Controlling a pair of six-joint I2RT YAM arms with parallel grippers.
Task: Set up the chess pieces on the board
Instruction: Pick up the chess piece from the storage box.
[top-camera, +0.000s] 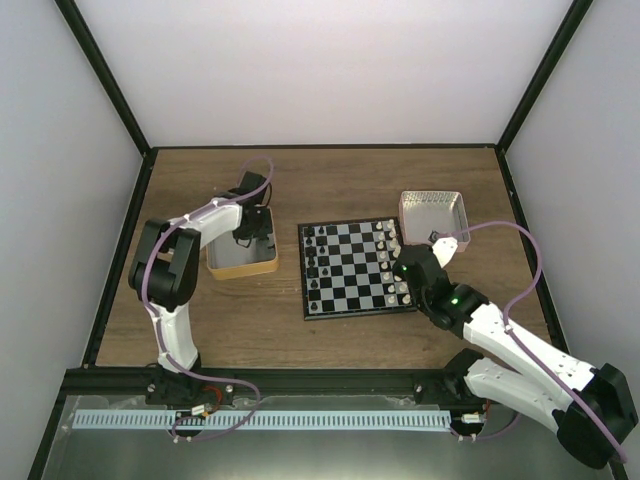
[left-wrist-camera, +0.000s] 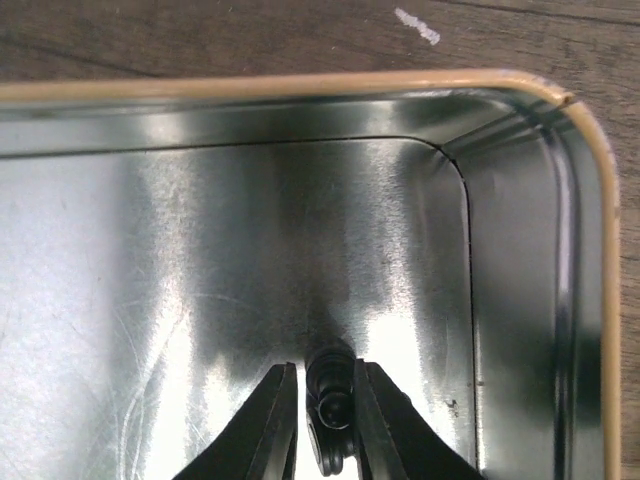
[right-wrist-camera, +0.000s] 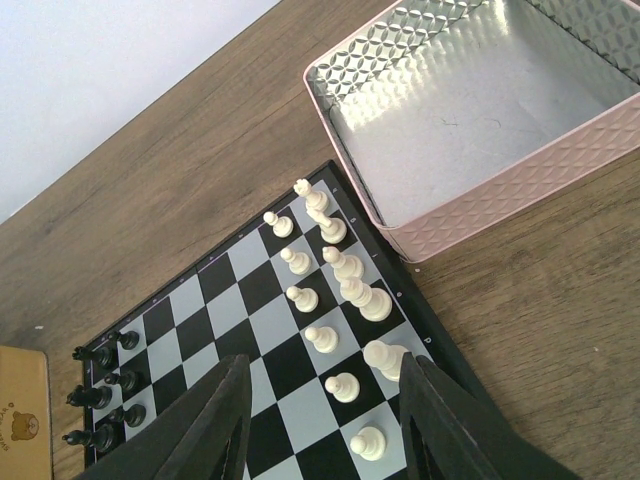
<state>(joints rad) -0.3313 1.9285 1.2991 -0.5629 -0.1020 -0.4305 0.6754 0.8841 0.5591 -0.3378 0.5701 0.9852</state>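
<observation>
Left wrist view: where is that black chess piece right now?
At bottom centre, the black chess piece sits on the tan-rimmed tin's floor, near its right wall, between the left end effector's fingers.

- I see a wooden table (top-camera: 330, 180) with a dark grain, and a small white fleck (left-wrist-camera: 415, 25) on it.
- A metal tin with a tan rim (top-camera: 243, 268) sits at 9 o'clock from the table's middle, its shiny floor scuffed.
- A pink tin (top-camera: 435, 212) with diamond-embossed walls sits at 2 o'clock.
- White walls (top-camera: 320, 70) stand behind and at both sides, with black frame posts (top-camera: 108, 80) at 11 and 1 o'clock.
- A grey slotted strip (top-camera: 260, 420) runs along 6 o'clock.
</observation>
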